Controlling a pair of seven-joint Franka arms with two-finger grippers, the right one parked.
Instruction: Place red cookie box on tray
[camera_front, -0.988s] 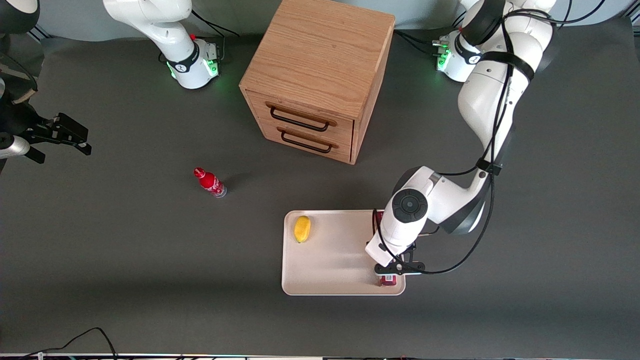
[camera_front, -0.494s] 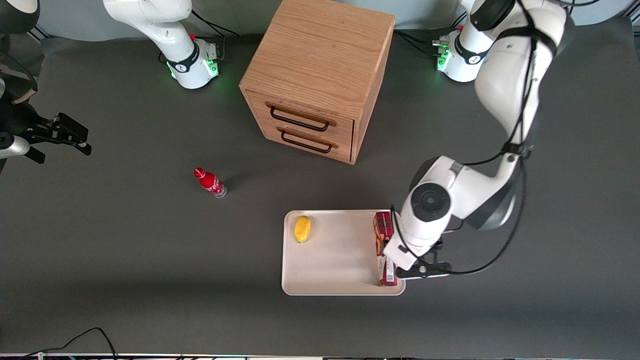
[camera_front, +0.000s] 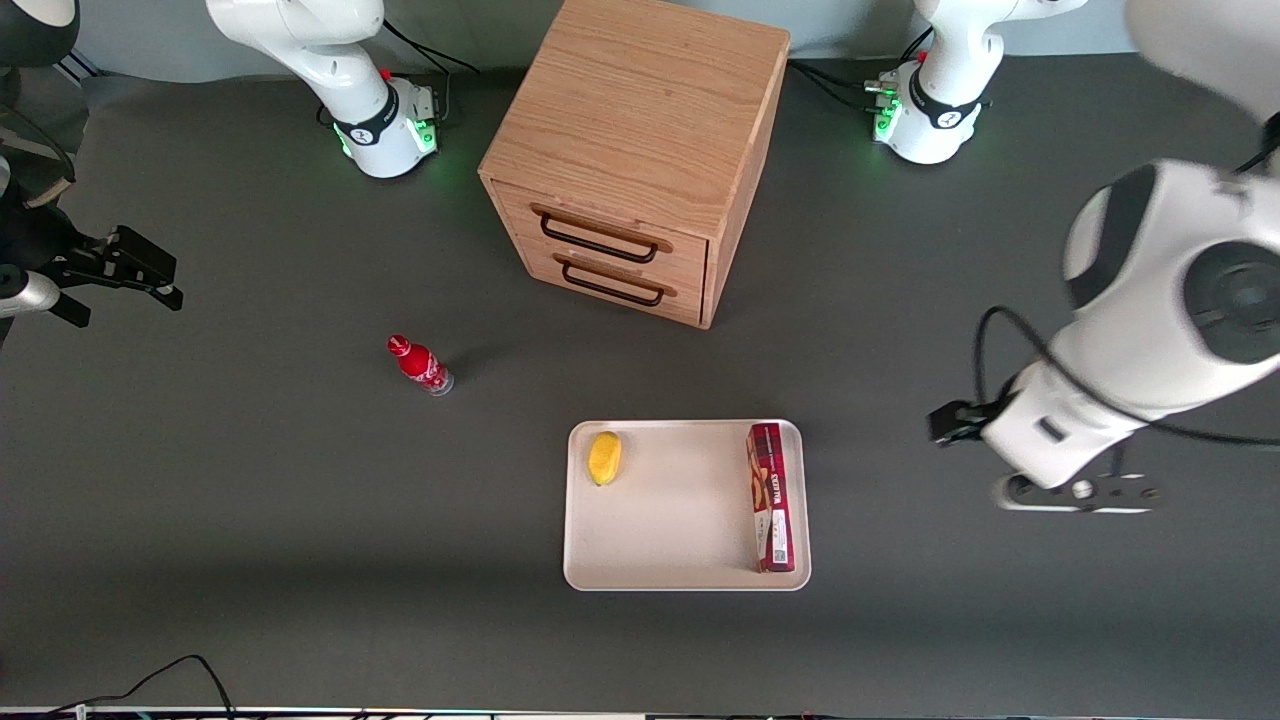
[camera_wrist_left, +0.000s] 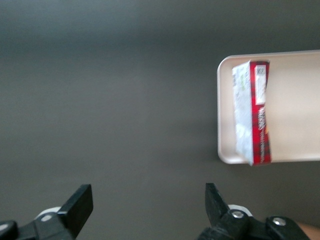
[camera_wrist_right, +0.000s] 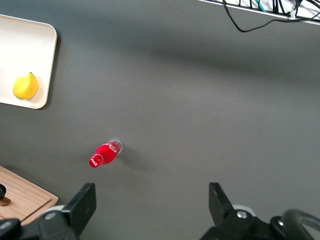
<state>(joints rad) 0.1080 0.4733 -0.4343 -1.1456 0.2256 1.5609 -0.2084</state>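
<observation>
The red cookie box (camera_front: 770, 497) stands on its long narrow side on the cream-white tray (camera_front: 680, 520), along the tray's edge toward the working arm's end. It also shows in the left wrist view (camera_wrist_left: 253, 120) on the tray (camera_wrist_left: 295, 110). My left gripper (camera_front: 1075, 492) is high above the bare table, well off the tray toward the working arm's end. In the left wrist view the gripper (camera_wrist_left: 147, 202) is open and empty, its fingers (camera_wrist_left: 80, 202) wide apart over dark table.
A yellow lemon (camera_front: 604, 457) sits on the tray's farther corner toward the parked arm. A small red bottle (camera_front: 420, 364) stands upright on the table toward the parked arm's end. A wooden two-drawer cabinet (camera_front: 640, 150) stands farther from the camera than the tray.
The gripper has let go of the red cookie box, risen, and swung away toward the working arm's end. The box stays standing on the tray.
</observation>
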